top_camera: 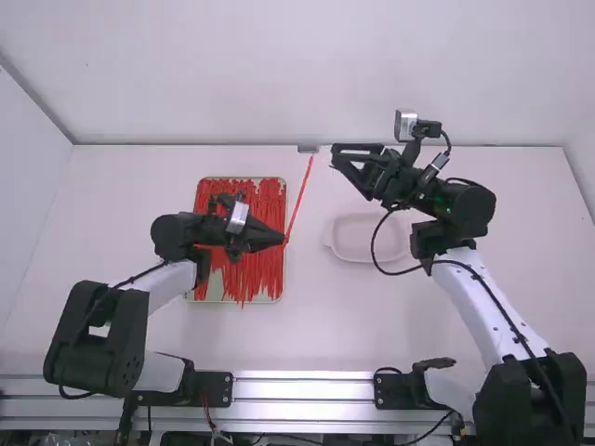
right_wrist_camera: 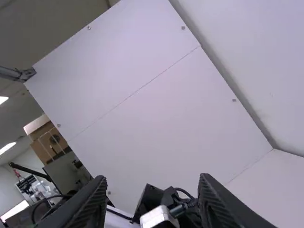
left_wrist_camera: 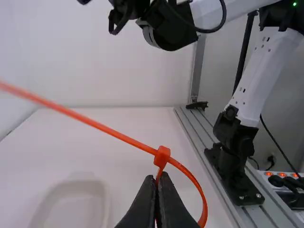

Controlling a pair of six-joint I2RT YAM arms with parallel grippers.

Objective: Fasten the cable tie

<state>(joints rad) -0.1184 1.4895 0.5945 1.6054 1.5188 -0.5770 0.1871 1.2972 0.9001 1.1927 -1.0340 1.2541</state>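
Orange-red plastic, the cable tie [left_wrist_camera: 109, 130] is already threaded: in the left wrist view its tail passes through the square head [left_wrist_camera: 162, 155] and a loose loop [left_wrist_camera: 197, 190] curves back below it. The left gripper [left_wrist_camera: 156, 183] has its fingers closed tight on the strap just beneath the head. In the high view it holds the tie over the 3 o'clock edge of the tray [top_camera: 204, 290] of spare ties. From there the free tail runs toward 1 o'clock, and its tip ends close to the right gripper [top_camera: 337, 156], which hangs raised at the tip's 3 o'clock with its fingers spread wide and nothing between them. The step in hand looks like cinching. Next, the right gripper probably needs to close on the tail and draw it away from the head while the left holds firm, shrinking the loop.
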